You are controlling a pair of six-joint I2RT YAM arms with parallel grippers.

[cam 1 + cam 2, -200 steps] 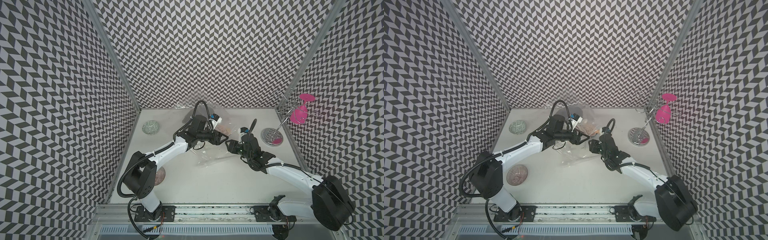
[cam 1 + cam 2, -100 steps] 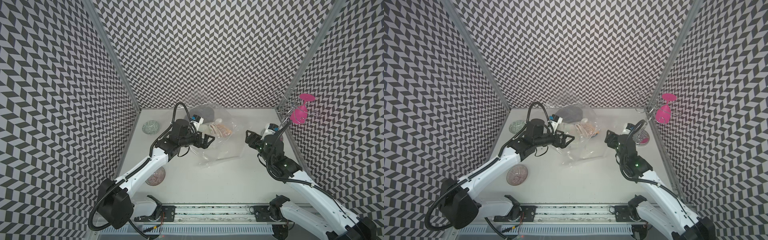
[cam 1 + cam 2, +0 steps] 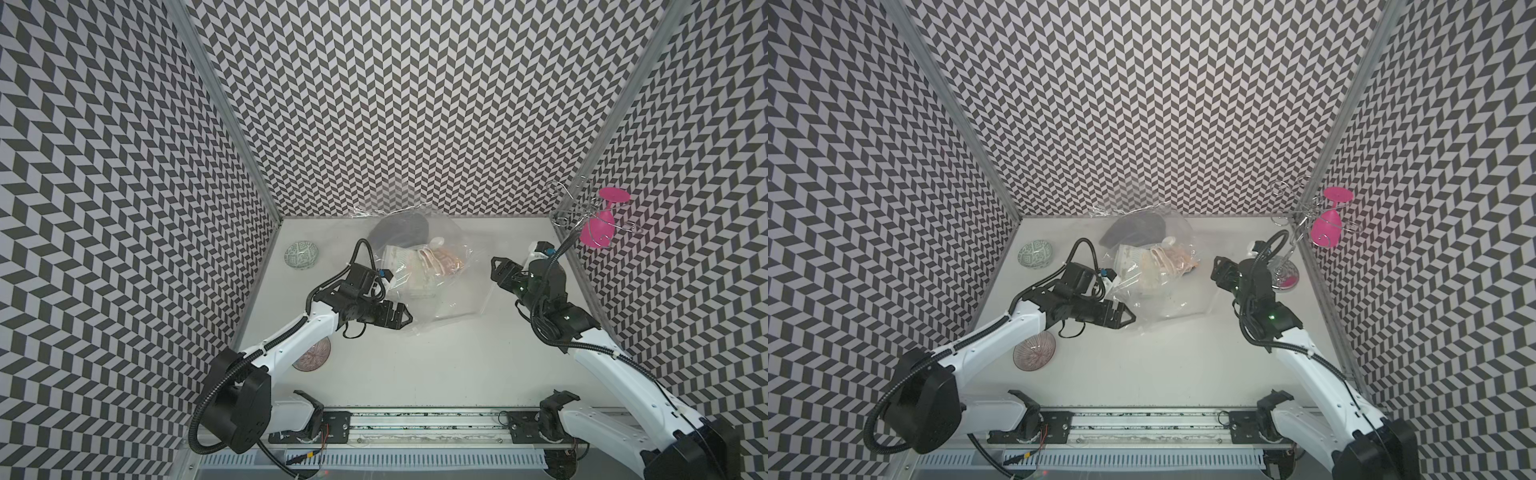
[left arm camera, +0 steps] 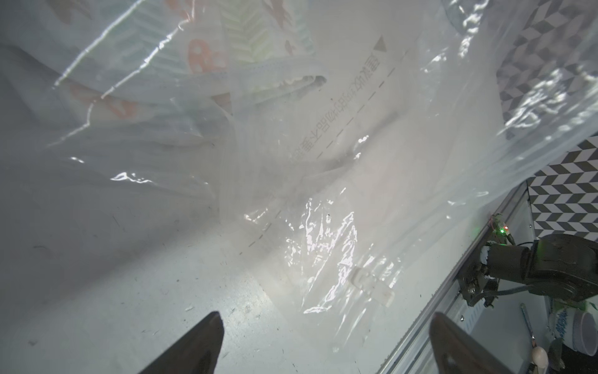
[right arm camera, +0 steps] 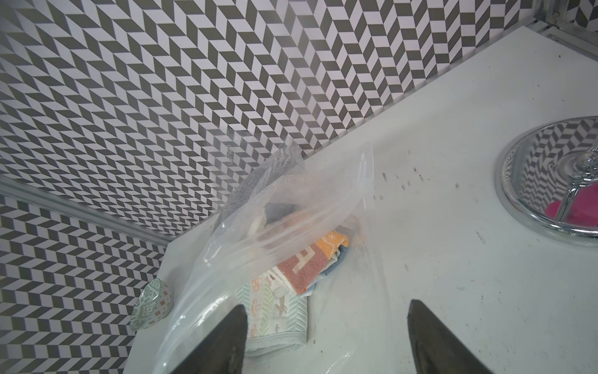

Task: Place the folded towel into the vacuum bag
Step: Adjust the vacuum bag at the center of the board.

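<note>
The vacuum bag is seen lying near the middle of the table's far edge, with the folded towel enclosed in it among other cloths. The left gripper is held wide open and empty at the bag's near left corner. The right gripper is spread apart, empty, just beside the bag's right side.

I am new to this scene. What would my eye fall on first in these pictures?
The crinkly clear bag at the middle rear of the table, with folded towels inside, draws the eye first. The left gripper and right gripper stand open on either side of it, holding nothing. A bright pink glass hangs upside down on a wire rack at the right rear corner.
</note>
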